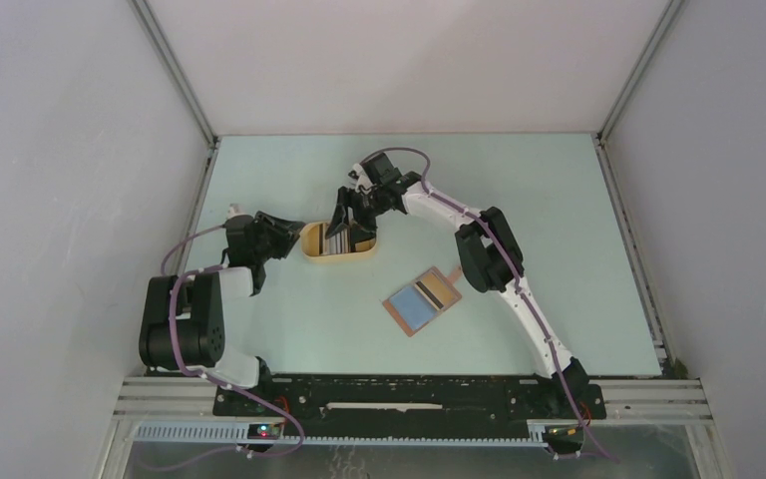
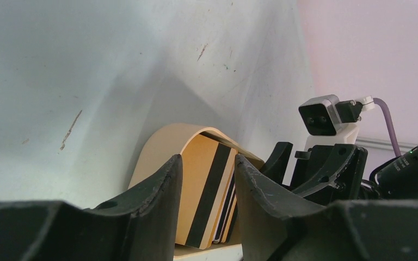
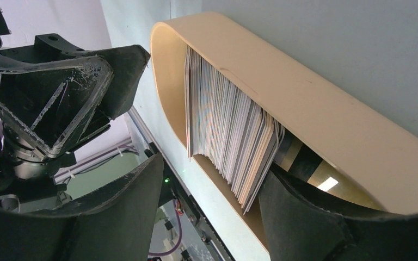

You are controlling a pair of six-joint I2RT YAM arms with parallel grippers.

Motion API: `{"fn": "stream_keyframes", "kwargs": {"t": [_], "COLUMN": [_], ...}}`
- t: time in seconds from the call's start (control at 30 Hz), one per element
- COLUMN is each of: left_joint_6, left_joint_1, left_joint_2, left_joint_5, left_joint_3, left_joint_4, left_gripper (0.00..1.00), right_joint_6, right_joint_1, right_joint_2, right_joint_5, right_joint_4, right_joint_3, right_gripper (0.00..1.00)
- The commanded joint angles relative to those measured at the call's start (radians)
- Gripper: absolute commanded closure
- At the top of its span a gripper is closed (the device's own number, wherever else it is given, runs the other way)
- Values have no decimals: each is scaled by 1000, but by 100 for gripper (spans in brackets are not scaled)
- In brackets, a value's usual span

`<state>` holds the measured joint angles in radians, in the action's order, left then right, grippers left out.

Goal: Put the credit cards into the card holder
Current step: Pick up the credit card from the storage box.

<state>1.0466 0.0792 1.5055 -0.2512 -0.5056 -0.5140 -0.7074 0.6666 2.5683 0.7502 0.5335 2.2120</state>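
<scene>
**Cards stacked on edge in the tray, holder open on the table**

The credit cards [image 3: 228,130] stand on edge as a tight pack inside a yellow oval tray [image 1: 311,239]. Their thin edges show pale, grey and dark lines, and the pack leans and fans a little at one end. The left wrist view shows one flat face, orange-yellow with a black stripe down its length. The tray is smooth, matte plastic with rounded ends, and its long axis runs left to right across the pale green table [image 1: 289,329].

The card holder [image 1: 421,301] lies unfolded and flat, well to the near right of the tray. It has a reddish-brown border, one blue panel, and one panel striped tan and dark. Its long axis runs diagonally from near left to far right, and a small tab points far right.

The right gripper [image 3: 213,179] hangs over the tray with its jaws spread, one finger on each side of the pack. The left gripper [image 2: 208,163] sits at the tray's left end with its jaws part shut, seeming to hold the tray.
</scene>
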Motion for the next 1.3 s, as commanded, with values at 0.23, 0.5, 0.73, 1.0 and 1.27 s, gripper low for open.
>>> {"fn": "stream_keyframes", "kwargs": {"t": [0.23,0.5,0.73,1.0,1.27], "left_joint_6": [-8,-7,-7,-5,-3], "left_joint_1": [11,13,15,14,16], "left_joint_2": [5,7,8,10,10], "left_joint_5": [-23,-25,-28,-28,-30], "left_joint_3": [-48,-46,-47,-46,-45], "left_joint_4": [-35,-37,-40,-41,-42], "left_gripper": [55,55,55,55,55], "right_joint_6": [-25,-17,-9,-4,7], "right_joint_1": [-17,-30,-44,-56,-61], "right_joint_2": [-26,-58,-81,-102,-119], "right_joint_5": [102,93,104,110,109], "right_joint_4": [-60,-63,-67,-70,-68], "right_joint_3": [14,-19,-49,-70,-94], "right_gripper": [36,36,39,40,40]}}
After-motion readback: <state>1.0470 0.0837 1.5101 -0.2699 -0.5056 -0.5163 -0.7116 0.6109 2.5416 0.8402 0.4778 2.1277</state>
